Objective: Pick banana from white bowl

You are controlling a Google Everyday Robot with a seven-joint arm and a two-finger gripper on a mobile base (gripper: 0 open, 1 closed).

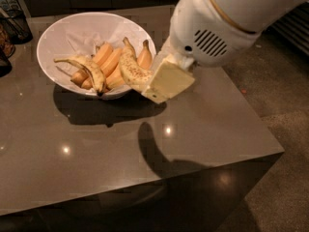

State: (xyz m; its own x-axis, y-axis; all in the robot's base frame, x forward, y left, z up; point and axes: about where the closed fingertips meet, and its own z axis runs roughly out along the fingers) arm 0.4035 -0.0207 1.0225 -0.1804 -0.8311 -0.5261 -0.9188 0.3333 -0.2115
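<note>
The jaws appear closed on the lower end of the banana [131, 70], though only one pale pad shows and the grip itself is hidden behind it. The gripper [161, 83] hangs at the right rim of the white bowl [58, 28], well above the table [96, 144]. The banana slants up from the pad, its dark tip over the bowl, held above the smooth orange bananas [108, 62]. A thinner dark-streaked banana [89, 69] rests to their left. The white arm [217, 28] fills the upper right.

Camera high, looking down; tool [164, 83] close, upper right.
</note>
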